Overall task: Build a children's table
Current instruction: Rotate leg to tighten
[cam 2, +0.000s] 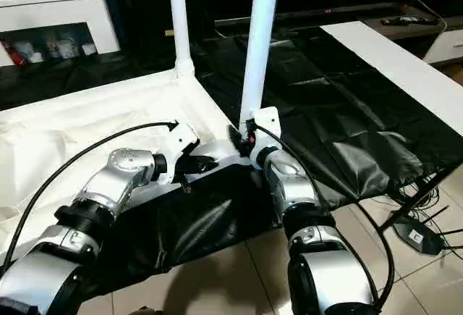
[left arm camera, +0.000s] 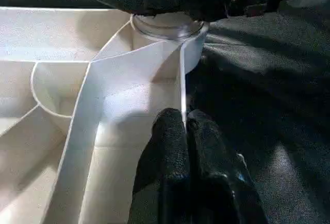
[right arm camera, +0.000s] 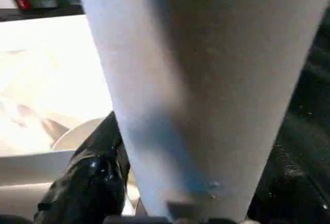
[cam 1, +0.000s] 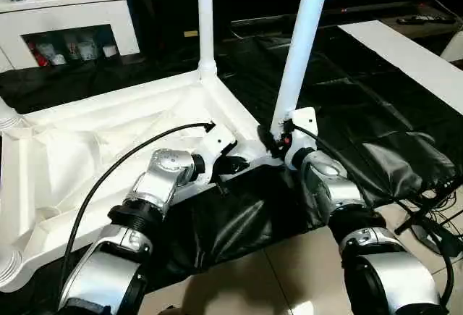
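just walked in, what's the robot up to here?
It is building a white table. The top lies upside down on a black sheet, with one leg already upright in the far corner socket. The right gripper is around the base of a second leg at the near corner; that leg leans a little. The left gripper is shut on the thin rim of the top just beside that corner.

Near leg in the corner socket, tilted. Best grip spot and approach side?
Grip the near leg low on its round shaft, just above the corner socket, from the robot's side, fingers straddling it. It leans right, and the tabletop rim blocks the left; the right gripper is already there.
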